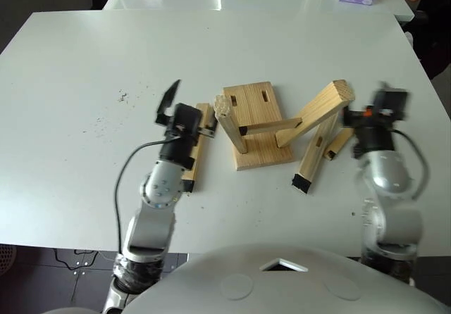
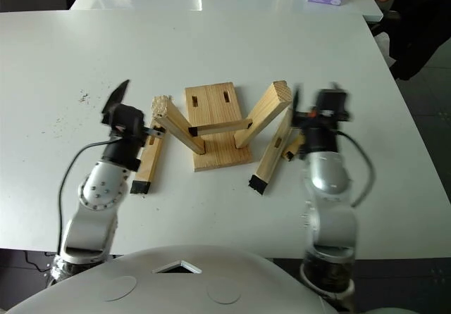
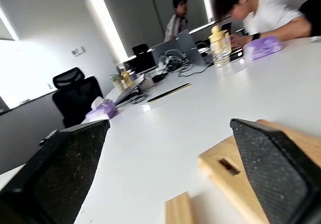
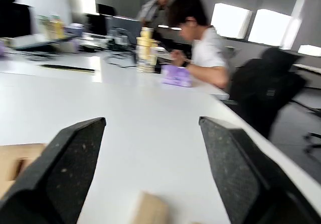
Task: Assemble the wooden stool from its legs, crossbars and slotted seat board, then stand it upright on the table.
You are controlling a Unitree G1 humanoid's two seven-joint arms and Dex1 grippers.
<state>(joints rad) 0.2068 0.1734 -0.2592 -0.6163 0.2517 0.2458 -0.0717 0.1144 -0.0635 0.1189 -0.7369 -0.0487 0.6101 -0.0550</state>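
Pale bare wood, matt, faint grain across the seat board (image 1: 262, 106); same raw wood on the leg (image 1: 313, 158) at its four o'clock, tipped with a matt black cap. Rough, splintered fibres at the end of the chipped leg (image 1: 232, 126) at nine o'clock. White table (image 1: 211, 53), smooth, slightly glossy. Black, finely pebbled, matt pads (image 3: 271, 169) on the left gripper (image 3: 170, 126) and the right gripper (image 4: 150, 121).

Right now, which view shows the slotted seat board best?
The left eye view: the seat board lies flat mid-table with both slots visible, a leg and crossbar over its near half. The right eye view shows the same. The wrist views catch a slotted wooden edge, possibly the board.
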